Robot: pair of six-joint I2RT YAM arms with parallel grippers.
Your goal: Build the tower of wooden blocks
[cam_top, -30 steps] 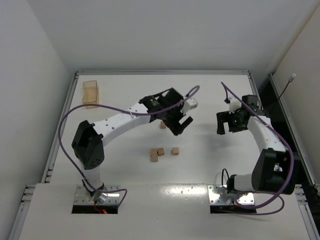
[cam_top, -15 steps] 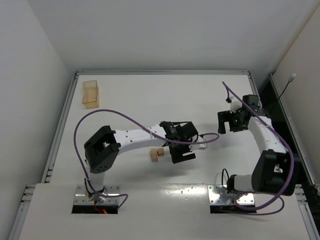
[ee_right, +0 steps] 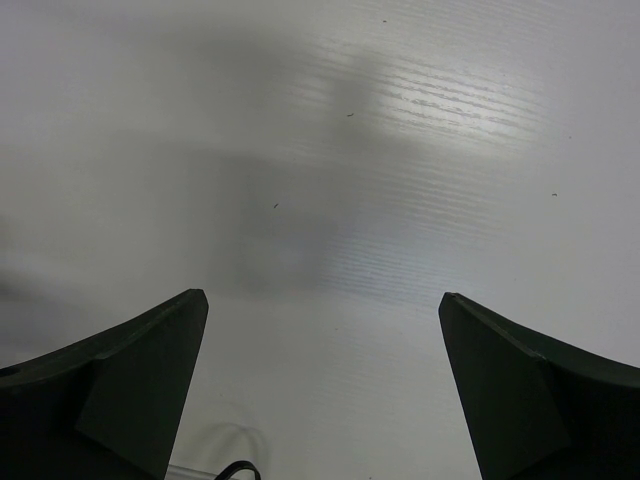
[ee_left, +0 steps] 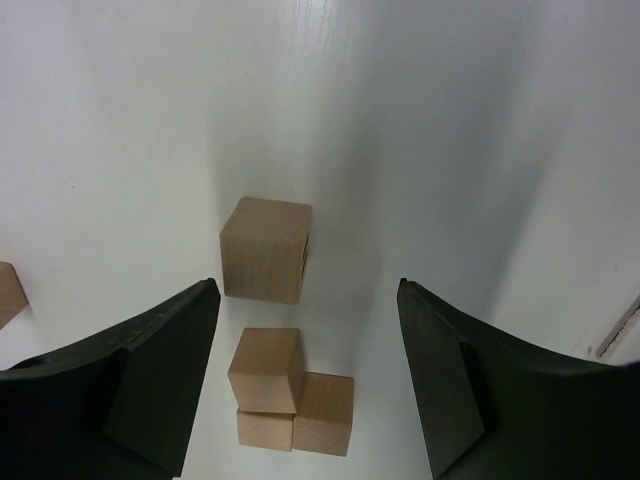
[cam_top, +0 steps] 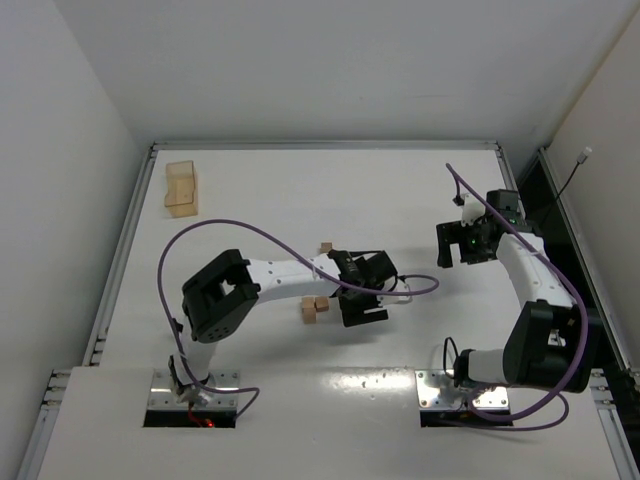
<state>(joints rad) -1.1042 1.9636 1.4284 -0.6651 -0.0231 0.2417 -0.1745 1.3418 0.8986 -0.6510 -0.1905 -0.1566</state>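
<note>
While the left gripper (ee_left: 305,285) stands spread, gripping nothing, three blocks (ee_left: 292,405) sit pressed together between its fingers. Fourth block (ee_left: 265,250) at their 12 o'clock, fifth block (ee_left: 8,292) at 9. All plain light-tan cubes, sharp-edged. Right gripper (ee_right: 322,294) spread wide over table (ee_right: 420,120).

Left gripper (ee_left: 307,287) jaws apart, nothing clamped, dark fingers (ee_left: 150,370) at both lower corners over white table (ee_left: 450,120). One wood block (ee_left: 263,250) sits in the gap near the tips, closer to the left finger, contact unclear. Three more wood blocks (ee_left: 266,368) touching each other lower in the gap, another block (ee_left: 9,292) cut off at left edge
</note>
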